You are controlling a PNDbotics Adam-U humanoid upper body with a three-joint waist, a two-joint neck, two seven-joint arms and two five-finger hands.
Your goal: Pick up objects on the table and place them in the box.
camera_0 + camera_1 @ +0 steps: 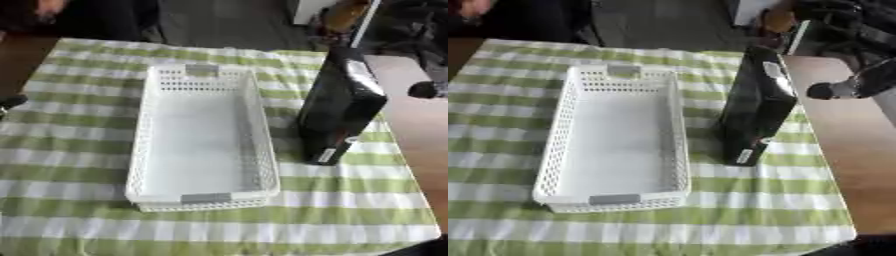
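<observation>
One hand showed clearly enough to speak of: the right hand [833, 90] came in from the right edge, level with the upper part of the box-shaped object, over the bare wood of the desk [842, 165]. Only a dark rounded tip of it, a grey part behind it and some of the dark arm were visible, so whether its fingers were curled or straight could not be told; it was apart from the object, touching nothing. At the left edge of the left eye view a small dark part [10, 101] poked in, perhaps the left hand, too little of it in view to judge.

There was one black carton [339, 105], tall and glossy, standing tilted on the green-and-white checked cloth [350, 210], just beside the right wall of the basket. A pale label sat at its lower end.

There was one white basket [140, 150], long, with perforated walls and grey handle tabs at both short ends. It lay in the middle of the cloth and held nothing.
</observation>
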